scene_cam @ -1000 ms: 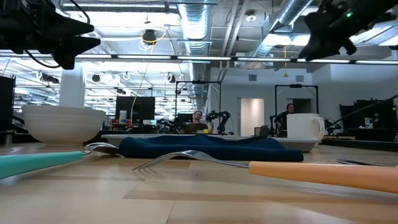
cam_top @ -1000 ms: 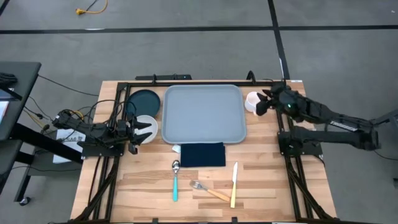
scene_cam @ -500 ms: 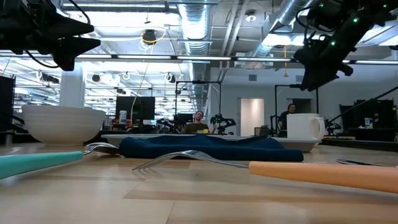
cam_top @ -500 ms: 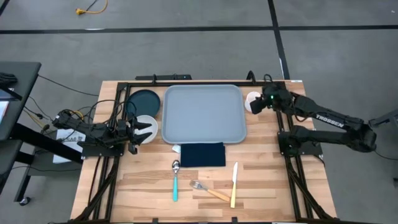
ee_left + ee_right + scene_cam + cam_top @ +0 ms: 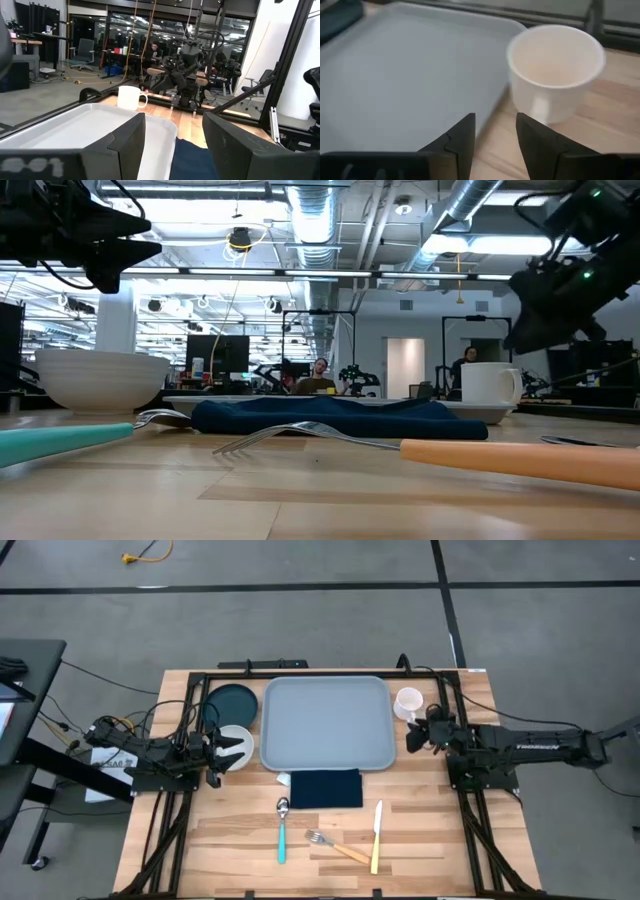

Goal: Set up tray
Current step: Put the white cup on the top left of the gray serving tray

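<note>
My right gripper [image 5: 413,737] hovers over the table [image 5: 430,830] just off the tray's right edge, at about three o'clock from the tray's centre, with the white mug [image 5: 408,701] close by at its twelve o'clock. In my right wrist view its two dark fingers [image 5: 460,137] stand partly apart with bare wood and the tray's rim showing in the gap; nothing is held between them and they touch neither mug [image 5: 555,70] nor tray [image 5: 405,75]. My left gripper [image 5: 232,752] waits at the tray's nine o'clock, above the white bowl [image 5: 236,740], its fingers [image 5: 131,141] part open and holding nothing. The tray [image 5: 327,722] lies flat on the table's far centre, its surface bare, its rim apart from both grippers. The dark teal plate [image 5: 231,703] sits just beside the tray at ten o'clock, with the bowl overlapping the plate's near edge. The dark navy napkin [image 5: 325,788] lies at the tray's six o'clock, close to the near rim; whether it touches the rim I cannot tell. Further toward six o'clock lie the teal-handled spoon [image 5: 282,831], the fork [image 5: 337,847] with its orange handle, and the yellow-handled knife [image 5: 376,836], all apart from the tray. In the low view the mug [image 5: 489,384] stands upright beyond the napkin [image 5: 335,416], and my right arm hangs dark above it. People are visible seated in the room behind the table.
</note>
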### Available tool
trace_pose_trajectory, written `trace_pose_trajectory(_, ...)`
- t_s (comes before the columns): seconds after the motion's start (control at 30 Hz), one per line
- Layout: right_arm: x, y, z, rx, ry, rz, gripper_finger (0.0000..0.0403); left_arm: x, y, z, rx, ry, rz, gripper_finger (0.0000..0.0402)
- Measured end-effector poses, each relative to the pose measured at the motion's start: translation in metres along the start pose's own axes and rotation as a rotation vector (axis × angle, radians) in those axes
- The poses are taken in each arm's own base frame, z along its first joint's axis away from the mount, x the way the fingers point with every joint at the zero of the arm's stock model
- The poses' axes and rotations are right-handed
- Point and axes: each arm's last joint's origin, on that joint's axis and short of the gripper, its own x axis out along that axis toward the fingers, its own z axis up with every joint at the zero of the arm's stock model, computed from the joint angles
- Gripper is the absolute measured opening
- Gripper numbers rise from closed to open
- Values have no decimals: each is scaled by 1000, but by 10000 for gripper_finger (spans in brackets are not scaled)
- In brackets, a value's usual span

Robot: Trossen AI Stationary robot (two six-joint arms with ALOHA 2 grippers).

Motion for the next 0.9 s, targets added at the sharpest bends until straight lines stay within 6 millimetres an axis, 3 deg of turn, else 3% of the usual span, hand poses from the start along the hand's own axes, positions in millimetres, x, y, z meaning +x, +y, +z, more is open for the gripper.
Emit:
trace_pose_trajectory(0.4,-4,6,-9,-15,0,-12,138,0,0,0,34,-2,5,187)
trace_pose_trajectory(0.67,2,-4,-15,6,37,-173,172,0,0,0,56,-1,0,187)
trace_pose_trajectory(0.9,5,-6,-16,0,53,-199,199,0,1,-4,137,38,18,187)
